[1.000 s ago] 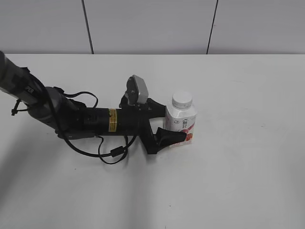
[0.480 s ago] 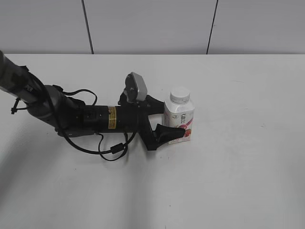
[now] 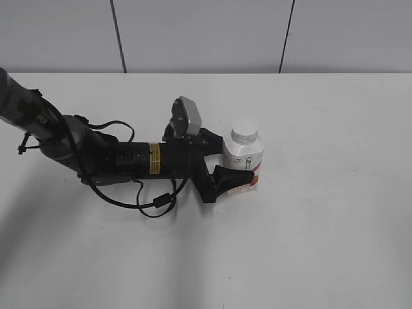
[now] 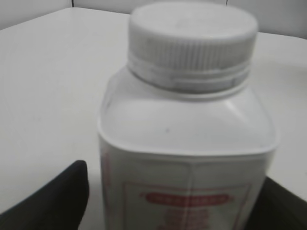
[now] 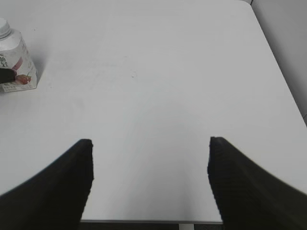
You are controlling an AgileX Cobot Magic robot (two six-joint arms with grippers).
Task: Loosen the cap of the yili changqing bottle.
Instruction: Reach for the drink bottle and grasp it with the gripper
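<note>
The yili changqing bottle [image 3: 243, 158] stands upright on the white table, white with a pink-red label. Its white ribbed cap [image 3: 245, 131] sits on the neck. My left gripper [image 3: 235, 161] reaches in from the left, lying low along the table, and is closing around the bottle's lower body, one black finger in front and one behind. In the left wrist view the bottle [image 4: 187, 143] and the cap [image 4: 192, 43] fill the frame between the fingers [image 4: 175, 201]. My right gripper [image 5: 149, 143] is open and empty above the table, far from the bottle [image 5: 14, 60]; it is out of the exterior view.
The white table [image 3: 322, 225] bears only the bottle and the left arm with its looping black cable [image 3: 151, 203]. A grey panelled wall [image 3: 206, 32] runs behind. The table's near edge [image 5: 153, 221] shows in the right wrist view.
The left gripper and the bottle shifted slightly left together, then back right. The bottle stands straighter now.
</note>
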